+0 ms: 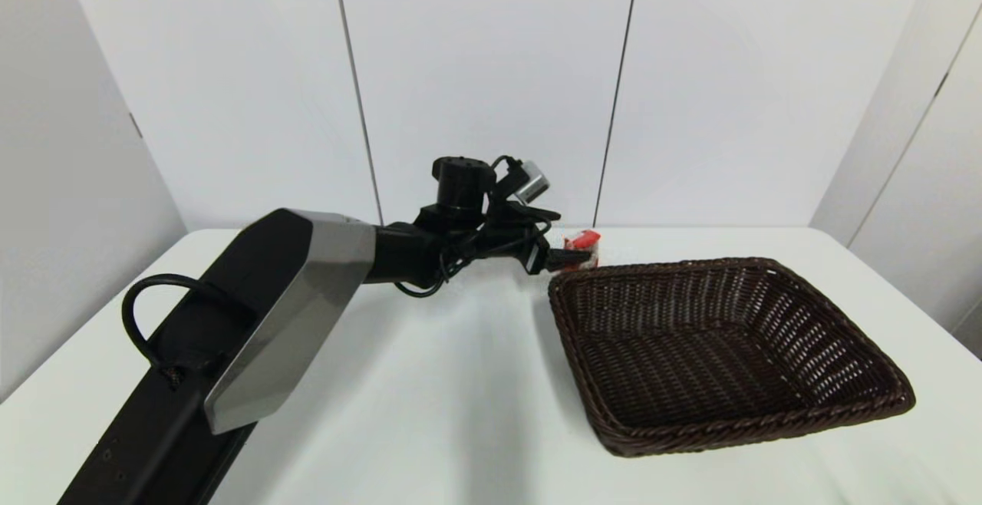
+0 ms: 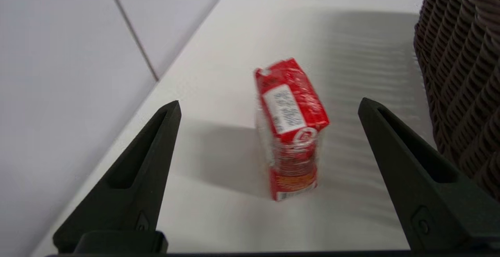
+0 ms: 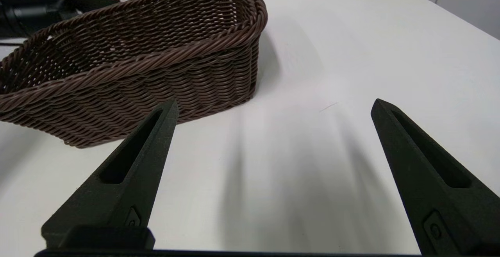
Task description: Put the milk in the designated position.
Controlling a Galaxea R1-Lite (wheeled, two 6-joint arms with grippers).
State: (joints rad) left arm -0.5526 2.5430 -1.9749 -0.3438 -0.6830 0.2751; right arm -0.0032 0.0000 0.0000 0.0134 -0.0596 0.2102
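Between spread fingers of left pincer (image 2: 269, 106), milk (image 2: 291, 128) upright, untouched, beside basket (image 2: 461, 77)

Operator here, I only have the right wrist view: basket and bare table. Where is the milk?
Observer: The milk stands on the table beyond the far left corner of the basket, outside it.
Operator: Is the left gripper on it?
Observer: No. The left gripper is open, jaws wide on either side of the carton, not touching.
Operator: Is the carton upright?
Observer: Yes, in the left wrist view it stands on end, wrapped in clear film.
Operator: Anything in the basket?
Observer: The head view shows nothing inside.
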